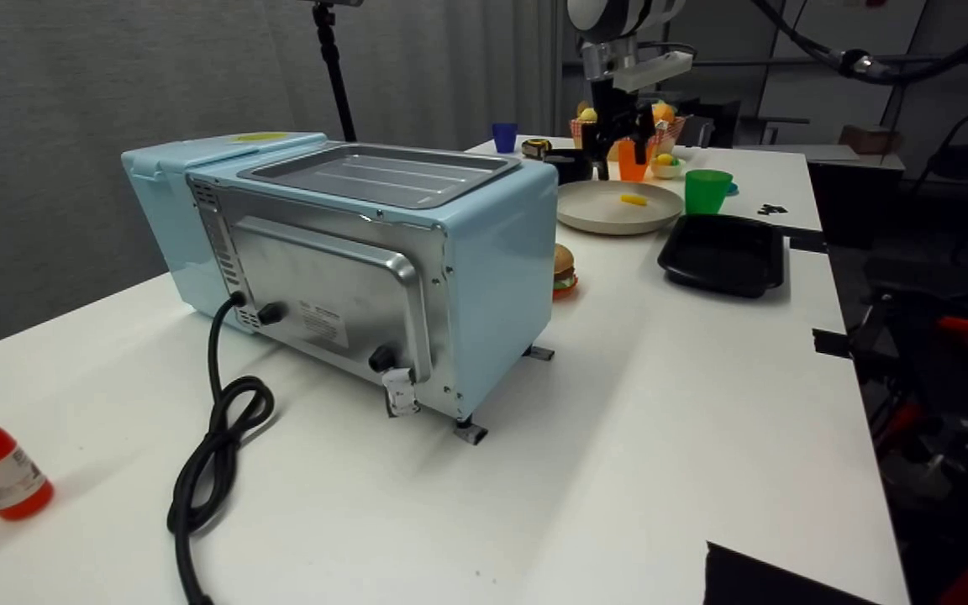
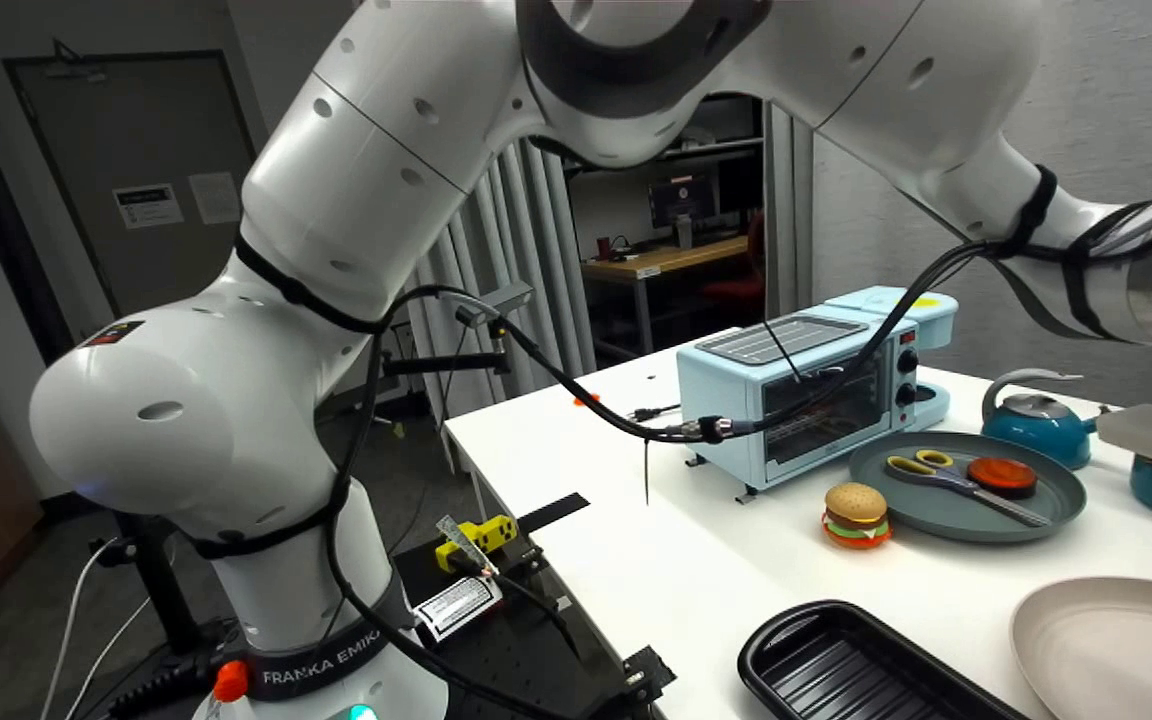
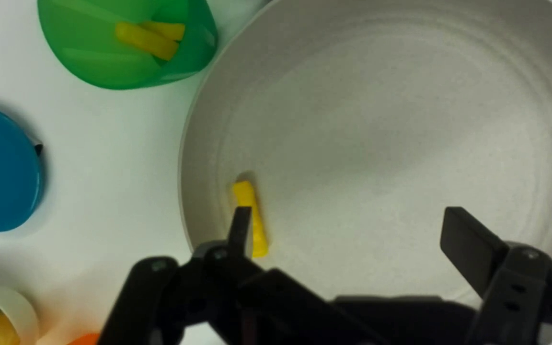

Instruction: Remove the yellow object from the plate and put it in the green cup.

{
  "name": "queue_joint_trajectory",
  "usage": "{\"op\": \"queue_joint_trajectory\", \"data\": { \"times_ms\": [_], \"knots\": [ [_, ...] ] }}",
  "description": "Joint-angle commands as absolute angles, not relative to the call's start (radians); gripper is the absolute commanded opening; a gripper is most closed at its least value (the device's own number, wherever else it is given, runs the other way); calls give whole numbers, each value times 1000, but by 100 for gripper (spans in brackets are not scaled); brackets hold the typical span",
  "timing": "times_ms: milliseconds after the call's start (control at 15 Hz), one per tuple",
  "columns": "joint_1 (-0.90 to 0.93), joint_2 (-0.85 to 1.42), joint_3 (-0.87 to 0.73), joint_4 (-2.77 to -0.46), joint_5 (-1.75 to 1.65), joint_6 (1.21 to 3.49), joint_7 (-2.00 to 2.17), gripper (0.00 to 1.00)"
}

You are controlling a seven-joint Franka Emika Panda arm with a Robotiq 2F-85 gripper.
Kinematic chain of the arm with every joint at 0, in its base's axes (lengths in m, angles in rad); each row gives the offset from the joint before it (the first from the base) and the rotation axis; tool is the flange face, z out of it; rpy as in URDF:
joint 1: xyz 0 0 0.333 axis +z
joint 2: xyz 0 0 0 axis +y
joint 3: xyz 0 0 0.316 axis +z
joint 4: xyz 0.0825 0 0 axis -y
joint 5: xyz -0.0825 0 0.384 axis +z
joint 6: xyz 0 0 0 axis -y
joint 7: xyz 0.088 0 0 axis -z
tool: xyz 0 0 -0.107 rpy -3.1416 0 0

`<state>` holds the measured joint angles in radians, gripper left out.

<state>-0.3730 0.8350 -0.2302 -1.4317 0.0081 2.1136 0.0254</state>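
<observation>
- On the white table (image 1: pixel 660 420): plate (image 3: pixel 376 120), round and shallow, wide enough to fill much of the wrist view.
- Over the plate: gripper (image 3: pixel 348 215), with jaws spread wide, holding nothing.
- Just outside the plate rim: green cup (image 1: pixel 705 197), upright in an exterior view. In the wrist view, already holds two yellow pieces (image 3: pixel 149 39).
- On the plate's cup side, near the rim: yellow object (image 1: pixel 633 200), in an exterior view flat and lower than the gripper, apparently not touched.
- Key relation in the wrist view: well off the middle of the gap, toward the cup side, partly hidden behind the cup-side finger (image 3: pixel 240 230).
- Long axis: roughly across the closing line, slightly slanted, near parallel to that finger's inner face. Likely needs little or no wrist turn.
- Probable next: shift toward the cup side until straddling it, then lower and pinch across the narrow width. Going straight down from here, might land that finger on top.
</observation>
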Motion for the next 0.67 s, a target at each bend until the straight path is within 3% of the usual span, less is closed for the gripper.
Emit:
{"op": "queue_joint_trajectory", "data": {
  "times_ms": [0, 600],
  "knots": [
    [-410, 925, -205, -1322, 23, 2131, -23, 100],
    [-474, 1016, -188, -1225, 29, 2130, -107, 100]
  ]
}}
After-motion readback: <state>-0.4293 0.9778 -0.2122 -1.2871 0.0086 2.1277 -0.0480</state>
